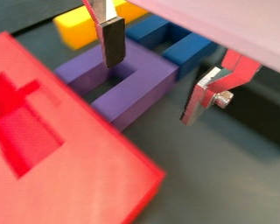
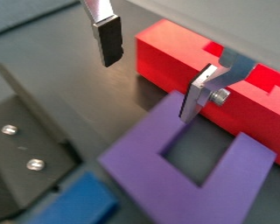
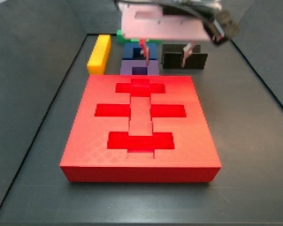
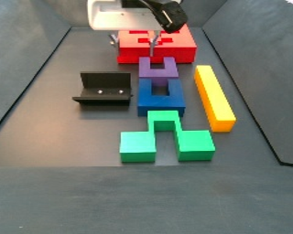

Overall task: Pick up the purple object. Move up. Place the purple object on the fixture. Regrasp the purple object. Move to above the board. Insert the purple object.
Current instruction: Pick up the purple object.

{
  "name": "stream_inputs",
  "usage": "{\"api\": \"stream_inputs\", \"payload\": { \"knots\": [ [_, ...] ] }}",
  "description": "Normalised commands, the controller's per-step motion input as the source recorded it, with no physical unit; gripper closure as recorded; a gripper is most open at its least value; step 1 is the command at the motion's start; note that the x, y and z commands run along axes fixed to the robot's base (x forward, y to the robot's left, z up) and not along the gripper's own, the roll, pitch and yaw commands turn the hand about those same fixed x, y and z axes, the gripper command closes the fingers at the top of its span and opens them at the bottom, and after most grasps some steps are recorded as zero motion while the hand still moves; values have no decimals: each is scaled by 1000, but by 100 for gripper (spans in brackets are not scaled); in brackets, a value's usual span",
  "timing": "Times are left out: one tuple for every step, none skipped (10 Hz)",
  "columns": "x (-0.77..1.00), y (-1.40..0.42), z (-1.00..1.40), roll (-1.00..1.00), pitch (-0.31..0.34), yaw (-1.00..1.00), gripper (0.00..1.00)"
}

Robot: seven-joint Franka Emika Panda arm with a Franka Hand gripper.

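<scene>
Gripper: my gripper [image 1: 154, 74] hangs low over the purple object, fingers spread apart and holding nothing. In a wrist view one finger [image 1: 113, 39] hangs above the notch of the U and the other finger [image 1: 206, 92] hangs higher than and beyond one prong, so that prong lies below the gap between the pads.
Purple object: the purple object [image 4: 157, 68] lies flat on the worktop, right against the edge of the board [image 3: 141, 124] on one side and close to the blue block [image 4: 157, 93] on the other.
Fixture: the fixture [image 4: 103, 90] stands apart to one side, empty.
Other pieces: a yellow bar [image 4: 214, 93] lies alongside; a green block [image 4: 165, 133] sits further out.
Step in hand: I judge this is the first pick, with the close not yet made.
How to do it well: I would lower until the pads cover most of the prong's height, keep the outer finger clear of the blue block, close squarely on the flat faces, then lift straight up so the piece does not drag on the board.
Risk: a shallow or skewed grip could let the block twist.
</scene>
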Motion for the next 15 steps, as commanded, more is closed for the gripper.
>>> {"api": "stream_inputs", "payload": {
  "knots": [
    [-457, -269, -51, 109, -66, 63, 0],
    [-309, -191, -43, 100, -36, 0, 0],
    [-34, -171, -183, 60, 0, 0, 0],
    [0, -91, -369, 0, 0, 0, 0],
    [211, -103, -314, -66, 0, 0, 0],
    [363, -34, -291, -87, 0, 0, 0],
    [43, 0, -223, 0, 0, 0, 0],
    [0, 0, -23, 10, 0, 0, 0],
    [-23, 0, -131, 63, 0, 0, 0],
    [0, 0, -303, 160, 0, 0, 0],
    [0, 0, -314, 184, 3, 0, 0],
    [0, 0, -243, 169, 4, 0, 0],
    [0, 0, -46, 81, 0, 0, 0],
    [0, 0, -29, 64, 0, 0, 0],
    [0, 0, -40, 46, 0, 0, 0]
  ]
}}
